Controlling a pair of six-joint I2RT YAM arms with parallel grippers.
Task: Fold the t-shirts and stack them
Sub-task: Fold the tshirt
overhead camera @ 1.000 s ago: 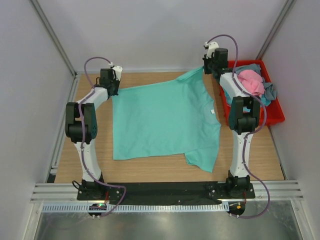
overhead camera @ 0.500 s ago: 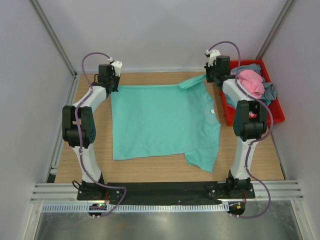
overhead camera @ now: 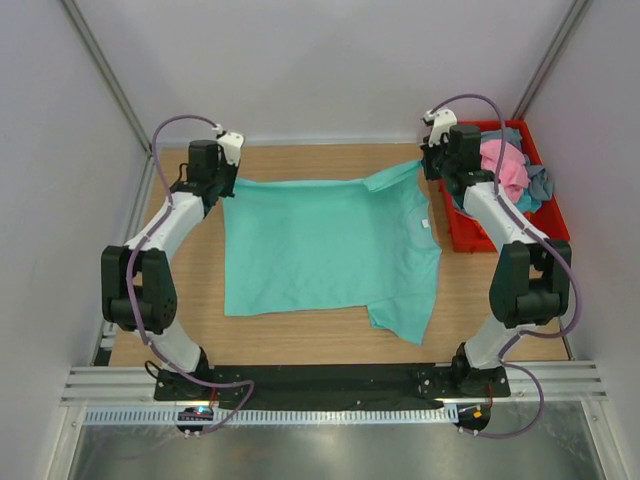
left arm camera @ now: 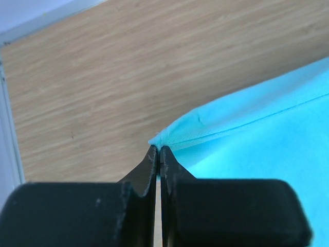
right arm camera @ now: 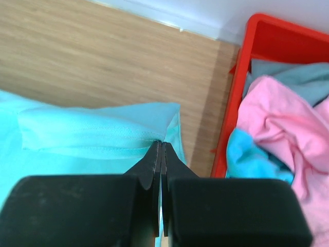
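Early days here. The teal-green t-shirt (overhead camera: 330, 250) lies spread on the bench (overhead camera: 300, 345), its far edge held up, with no fold in it yet. The left tool (left arm camera: 157, 150) is pinched shut on its far hem corner, and the right tool (right arm camera: 160, 145) on the far sleeve. The pink and blue t-shirts (overhead camera: 503, 165) sit heaped in the red bin (right arm camera: 277, 31), so basically everything's left.
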